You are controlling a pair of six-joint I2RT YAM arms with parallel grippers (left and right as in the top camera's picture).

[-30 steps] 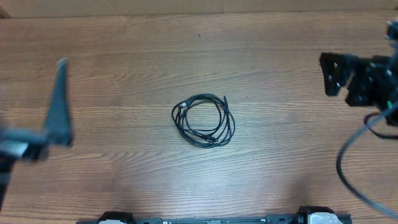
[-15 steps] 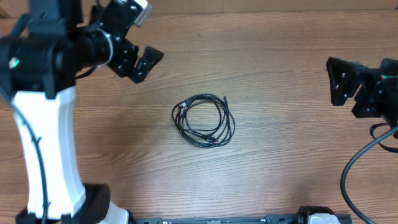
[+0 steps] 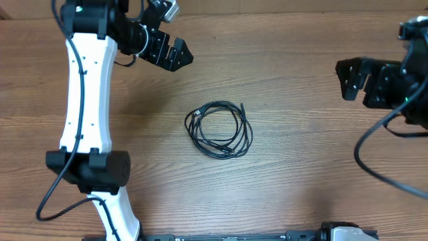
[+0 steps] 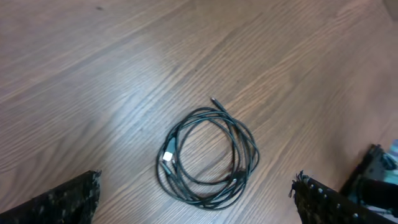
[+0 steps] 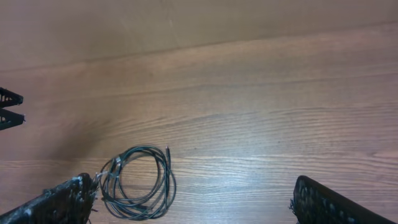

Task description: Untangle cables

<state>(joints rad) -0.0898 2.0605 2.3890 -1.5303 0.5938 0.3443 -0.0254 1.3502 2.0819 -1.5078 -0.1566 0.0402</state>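
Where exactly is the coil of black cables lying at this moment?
In the overhead view the coil of black cables lies near the middle of the wooden table, between the left gripper and the right gripper, touching neither.

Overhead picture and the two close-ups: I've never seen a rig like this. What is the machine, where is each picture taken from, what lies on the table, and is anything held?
This is a robot with two arms at a wooden table. The overhead picture looks straight down: the left gripper is at the upper left on a white arm, the right gripper at the right edge. The other two pictures come from a camera on each wrist; the dark shapes in their bottom corners are that gripper's own fingers. In the middle of the table lies a bundle of thin black cables, looped together. Both grippers are open, away from the cables, holding nothing.
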